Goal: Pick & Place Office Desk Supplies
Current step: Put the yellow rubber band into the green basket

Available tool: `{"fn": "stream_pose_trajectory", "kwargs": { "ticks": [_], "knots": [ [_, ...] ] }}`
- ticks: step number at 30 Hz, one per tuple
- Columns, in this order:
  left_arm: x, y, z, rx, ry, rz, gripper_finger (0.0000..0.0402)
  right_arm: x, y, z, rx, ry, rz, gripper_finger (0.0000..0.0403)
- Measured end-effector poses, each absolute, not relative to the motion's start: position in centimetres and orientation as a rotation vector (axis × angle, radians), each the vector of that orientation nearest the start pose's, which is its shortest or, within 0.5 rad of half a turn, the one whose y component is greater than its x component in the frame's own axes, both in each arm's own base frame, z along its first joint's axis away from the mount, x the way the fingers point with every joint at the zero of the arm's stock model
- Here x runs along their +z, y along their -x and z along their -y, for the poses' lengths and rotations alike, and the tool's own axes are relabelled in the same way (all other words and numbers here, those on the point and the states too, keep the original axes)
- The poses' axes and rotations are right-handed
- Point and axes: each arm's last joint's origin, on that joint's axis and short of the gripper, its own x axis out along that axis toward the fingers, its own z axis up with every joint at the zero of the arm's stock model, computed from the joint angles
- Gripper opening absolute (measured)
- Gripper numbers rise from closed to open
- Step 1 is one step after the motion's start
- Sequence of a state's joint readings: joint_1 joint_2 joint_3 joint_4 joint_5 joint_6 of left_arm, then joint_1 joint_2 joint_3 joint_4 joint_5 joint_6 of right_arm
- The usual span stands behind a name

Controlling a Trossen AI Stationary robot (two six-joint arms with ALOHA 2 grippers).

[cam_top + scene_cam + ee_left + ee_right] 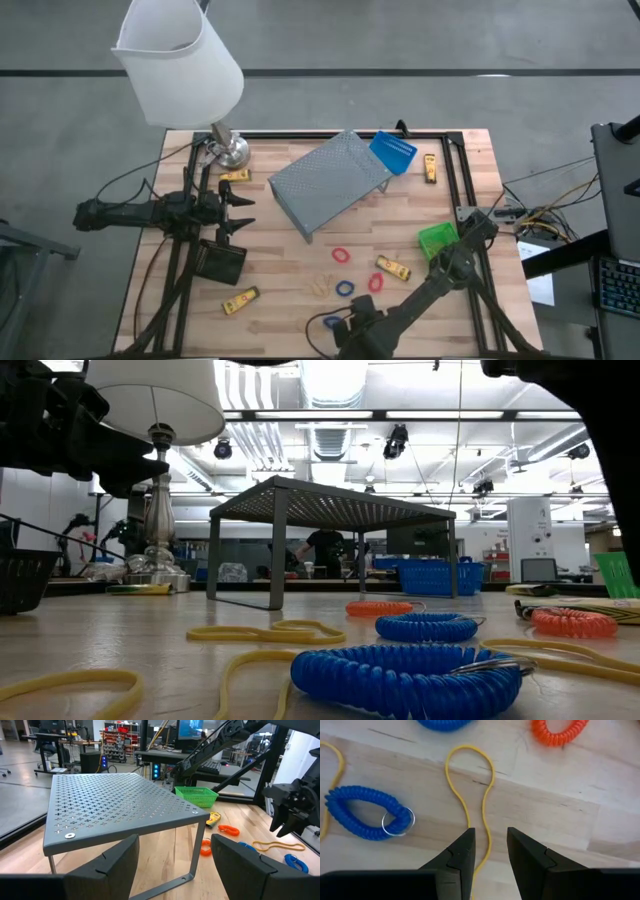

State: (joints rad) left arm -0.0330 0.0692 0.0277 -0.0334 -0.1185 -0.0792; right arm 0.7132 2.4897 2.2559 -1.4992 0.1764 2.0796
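1. The right gripper hangs low over the near edge of the tabletop, its fingers a narrow gap apart and holding nothing.
2. A thin yellow rubber band runs into that gap from the wood just ahead of the fingertips; whether the fingers touch it cannot be told.
3. Just to one side of the fingers lies a blue coiled loop with a metal key ring on it.
4. Farther ahead lie a red coiled loop and another blue coil.
5. The left gripper waits over the left side of the tabletop, fingers spread wide and empty.
6. Directly ahead of them stands a grey perforated metal stand.
7. Past the stand's far corner sits the green bin, with a yellow piece beside it.
8. In the high view, the black bin lies just beside the left fingers, and the blue bin leans against the stand's far side.
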Motion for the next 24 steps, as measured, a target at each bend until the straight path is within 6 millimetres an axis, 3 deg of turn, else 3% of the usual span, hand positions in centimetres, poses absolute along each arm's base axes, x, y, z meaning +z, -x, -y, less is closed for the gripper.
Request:
{"fn": "stream_pose_trajectory", "kwargs": {
  "ticks": [12,18,24],
  "knots": [
    [16.4,-10.0,0.0,0.089,0.073,-0.071,0.0253,17.1,-36.8,-28.6,-1.089,-0.801,-1.272,0.0109],
    [16.4,-10.0,0.0,0.089,0.073,-0.071,0.0253,19.6,-37.0,-27.7,-1.010,-0.815,-1.261,0.0109],
    [16.4,-10.0,0.0,0.089,0.073,-0.071,0.0253,22.4,-37.4,-27.5,-0.887,-0.840,-1.120,0.0109]
  ]
}}
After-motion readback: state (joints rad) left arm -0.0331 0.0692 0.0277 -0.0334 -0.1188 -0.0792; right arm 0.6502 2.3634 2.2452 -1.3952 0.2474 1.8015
